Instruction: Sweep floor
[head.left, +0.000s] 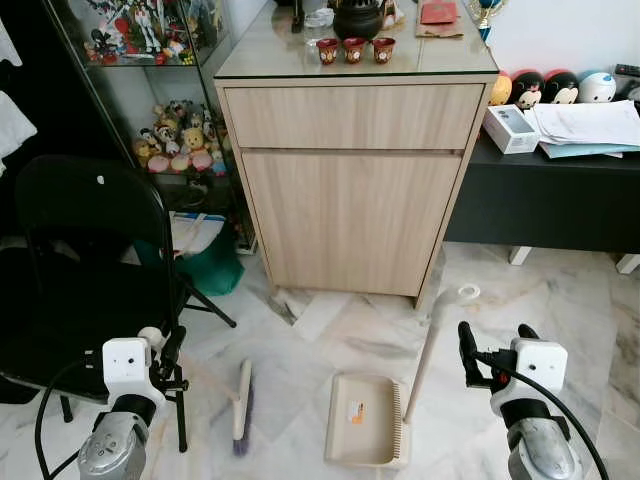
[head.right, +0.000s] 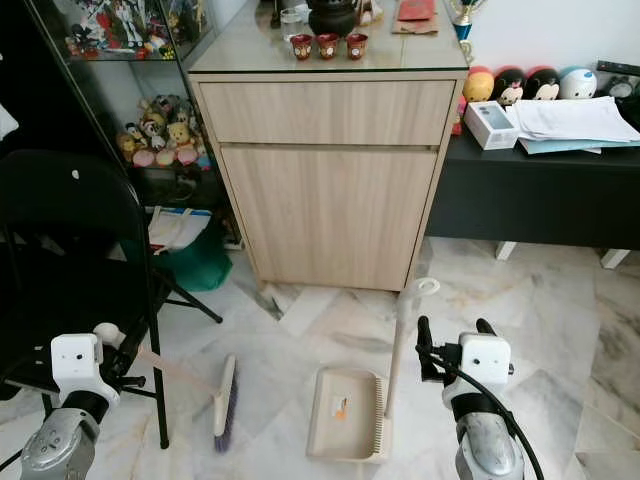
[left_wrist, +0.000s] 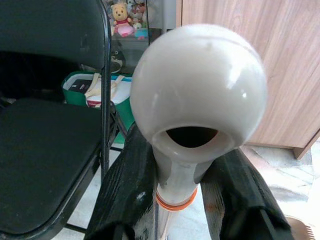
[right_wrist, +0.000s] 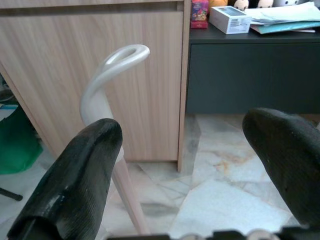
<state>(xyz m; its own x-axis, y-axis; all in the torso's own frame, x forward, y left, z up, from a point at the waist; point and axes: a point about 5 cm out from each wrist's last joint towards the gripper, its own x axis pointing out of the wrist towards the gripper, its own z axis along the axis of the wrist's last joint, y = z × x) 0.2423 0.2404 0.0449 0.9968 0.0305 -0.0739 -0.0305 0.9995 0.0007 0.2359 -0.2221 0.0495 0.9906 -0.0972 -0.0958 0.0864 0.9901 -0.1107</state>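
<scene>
Currently, a broom (head.left: 240, 400) is held by the left end effector (left_wrist: 175, 200), whose two black fingers are closed around the pale handle just below its rounded knob (left_wrist: 200, 95); the handle slopes down across the marble floor (head.left: 340, 335) so that the bristle head rests on the tiles, between a black folding chair (head.left: 85, 260) and a beige dustpan (head.left: 365, 420). That low, slanted hold appears suited to dragging the bristles toward the pan. The dustpan is seen lying flat on the floor in front of a light wooden cabinet (head.left: 350, 200), its mouth turned toward the broom, with its long handle (head.left: 430, 350) standing nearly upright and ending in a loop. The right end effector (right_wrist: 190, 165) is seen with its fingers spread wide apart and holding nothing, just beside that upright handle, presumably placed to take hold of it and steady the pan. A dark worktop (head.left: 540, 195) with papers stands beside the cabinet.
</scene>
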